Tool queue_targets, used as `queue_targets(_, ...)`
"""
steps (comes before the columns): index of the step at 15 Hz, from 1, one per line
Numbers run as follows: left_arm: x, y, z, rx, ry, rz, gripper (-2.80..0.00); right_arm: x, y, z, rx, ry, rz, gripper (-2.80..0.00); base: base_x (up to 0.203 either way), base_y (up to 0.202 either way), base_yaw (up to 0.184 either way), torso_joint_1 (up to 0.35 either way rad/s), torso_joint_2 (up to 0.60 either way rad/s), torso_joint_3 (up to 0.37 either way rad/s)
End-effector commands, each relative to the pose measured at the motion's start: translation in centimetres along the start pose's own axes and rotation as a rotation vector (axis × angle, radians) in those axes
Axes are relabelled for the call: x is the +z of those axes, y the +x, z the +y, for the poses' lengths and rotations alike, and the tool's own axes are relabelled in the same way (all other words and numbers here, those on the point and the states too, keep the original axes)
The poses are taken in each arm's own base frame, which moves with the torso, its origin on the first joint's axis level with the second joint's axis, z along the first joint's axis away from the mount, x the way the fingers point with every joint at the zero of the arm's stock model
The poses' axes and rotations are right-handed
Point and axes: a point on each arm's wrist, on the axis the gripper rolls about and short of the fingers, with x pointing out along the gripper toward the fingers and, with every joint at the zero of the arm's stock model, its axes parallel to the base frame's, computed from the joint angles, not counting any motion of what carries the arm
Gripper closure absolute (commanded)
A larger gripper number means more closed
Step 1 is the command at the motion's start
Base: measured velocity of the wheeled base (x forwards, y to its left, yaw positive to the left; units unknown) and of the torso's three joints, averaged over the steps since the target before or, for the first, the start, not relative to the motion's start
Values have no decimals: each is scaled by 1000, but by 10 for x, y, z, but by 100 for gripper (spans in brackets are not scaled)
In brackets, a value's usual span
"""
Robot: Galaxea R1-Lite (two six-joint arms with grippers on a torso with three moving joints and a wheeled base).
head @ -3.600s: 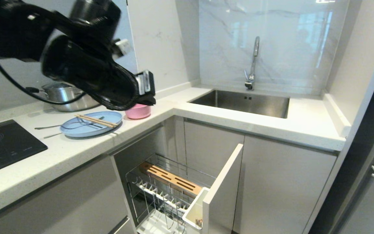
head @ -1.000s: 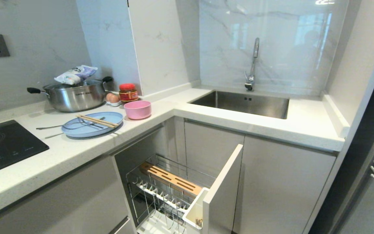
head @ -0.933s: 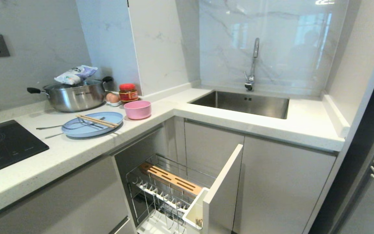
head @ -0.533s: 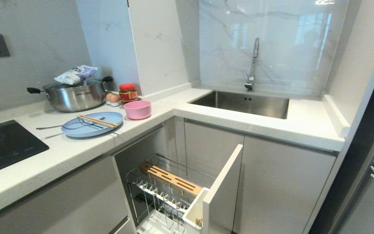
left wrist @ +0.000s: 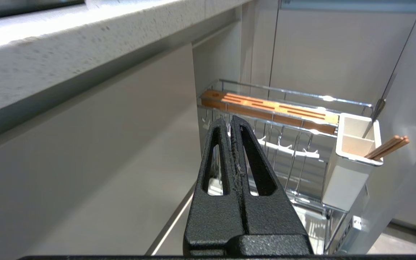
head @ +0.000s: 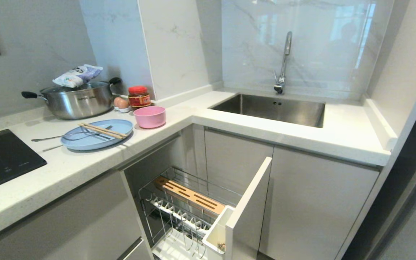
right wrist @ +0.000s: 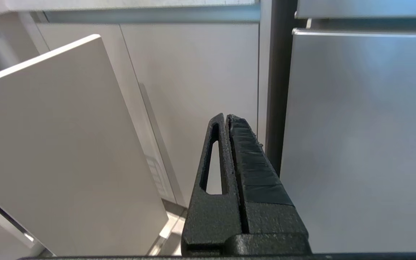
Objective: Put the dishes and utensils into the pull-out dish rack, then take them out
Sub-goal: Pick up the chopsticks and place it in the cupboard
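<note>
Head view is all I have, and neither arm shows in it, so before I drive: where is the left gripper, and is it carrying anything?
Observer: The left gripper is shut and empty. It is below the counter edge, pointing toward the pull-out dish rack.
Operator: And the right one?
Observer: The right gripper is also shut with nothing in it. It faces the cabinet fronts beside the rack's white front panel.
Operator: I can't see into the utensil cup. Is anything in it?
Observer: Yes, brown sticks lean out of the white utensil cup.
</note>
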Motion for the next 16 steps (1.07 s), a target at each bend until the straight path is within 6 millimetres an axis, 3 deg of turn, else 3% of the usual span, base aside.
queue_targets(1, 0, 0, 0, 0, 0, 1, 0, 0, 0, 0, 0, 1, -5, 0, 0, 0, 0, 2, 2, -203)
queue_targets(16, 0, 0, 0, 0, 1, 2, 0, 0, 0, 0, 0, 1, -5, 0, 0, 0, 0, 3, 2, -198)
